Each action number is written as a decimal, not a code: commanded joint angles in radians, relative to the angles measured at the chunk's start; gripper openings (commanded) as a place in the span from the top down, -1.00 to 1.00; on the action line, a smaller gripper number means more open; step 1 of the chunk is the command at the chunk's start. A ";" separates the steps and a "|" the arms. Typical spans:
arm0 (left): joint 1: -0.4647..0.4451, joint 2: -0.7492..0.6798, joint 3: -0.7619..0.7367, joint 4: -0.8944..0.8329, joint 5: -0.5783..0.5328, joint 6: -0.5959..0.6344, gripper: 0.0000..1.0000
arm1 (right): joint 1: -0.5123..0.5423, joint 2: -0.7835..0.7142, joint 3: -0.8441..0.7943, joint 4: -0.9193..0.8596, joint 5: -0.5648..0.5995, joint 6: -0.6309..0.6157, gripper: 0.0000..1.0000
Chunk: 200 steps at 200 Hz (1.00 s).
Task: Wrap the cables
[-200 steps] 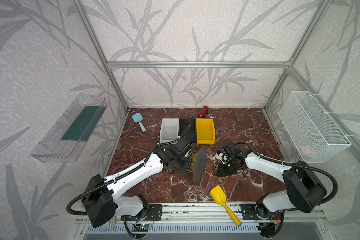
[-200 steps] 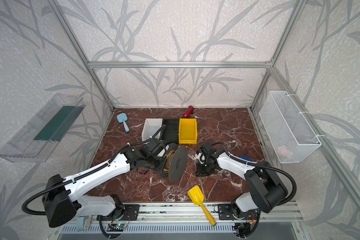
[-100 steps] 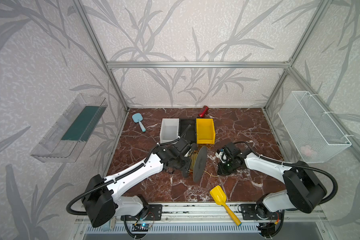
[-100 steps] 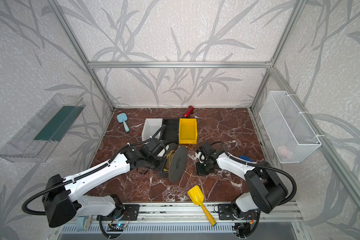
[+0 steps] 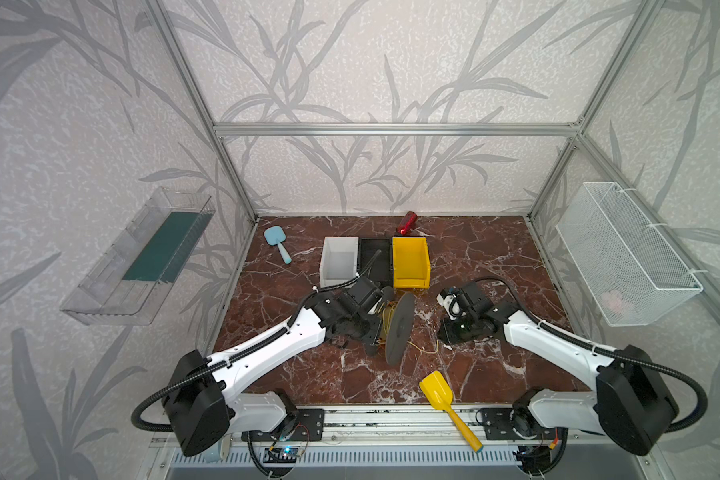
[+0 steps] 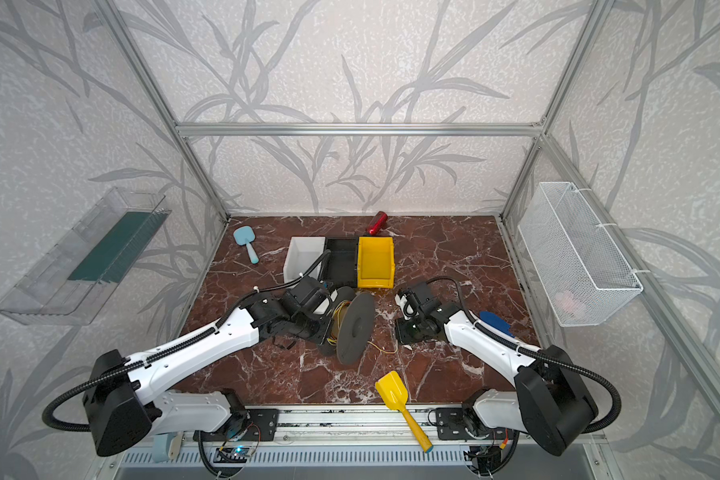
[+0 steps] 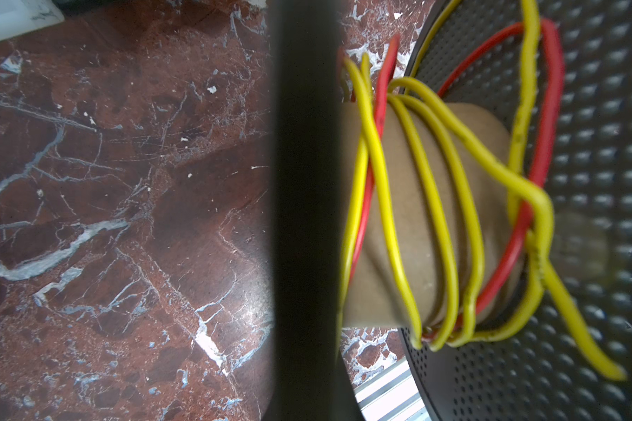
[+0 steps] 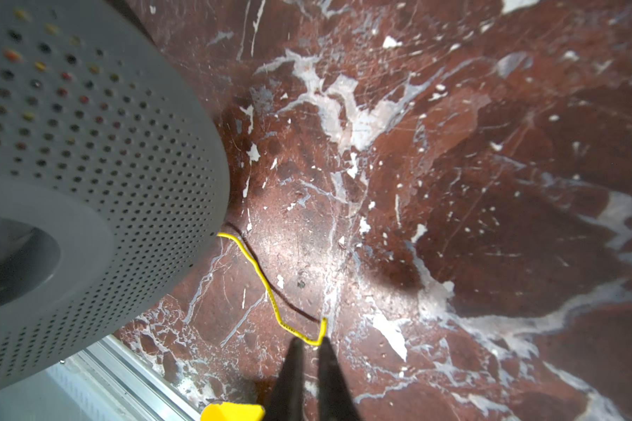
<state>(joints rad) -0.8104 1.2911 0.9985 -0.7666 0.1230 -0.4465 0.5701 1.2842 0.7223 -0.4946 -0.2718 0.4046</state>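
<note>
Cable [image 7: 435, 211], thin yellow, coils loosely round spool [image 5: 398, 328] (left pincer [image 5: 373, 332] clenched on it); right pincer [image 8: 309, 350] slightly parted.

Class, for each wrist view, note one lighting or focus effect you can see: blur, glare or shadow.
Left wrist view: a dark bar crosses the frame, fully blurred, while the yellow cable is fairly sharp. Right wrist view: the cable throws a thin shadow on the marble table, with soft glare beside it.
</note>
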 commanded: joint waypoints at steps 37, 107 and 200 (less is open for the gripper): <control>-0.004 0.008 -0.034 -0.063 -0.019 -0.001 1.00 | 0.001 -0.042 -0.074 0.059 -0.013 0.087 -0.10; -0.004 0.012 -0.041 -0.065 -0.023 -0.003 1.00 | 0.036 0.067 -0.103 0.178 -0.037 0.109 0.22; -0.004 0.020 -0.046 -0.065 -0.010 -0.004 1.00 | 0.044 0.095 -0.090 0.181 0.032 0.102 1.00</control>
<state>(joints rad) -0.8104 1.2911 0.9966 -0.7654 0.1242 -0.4465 0.6098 1.3827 0.6193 -0.3061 -0.2863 0.5220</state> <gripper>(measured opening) 0.077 0.054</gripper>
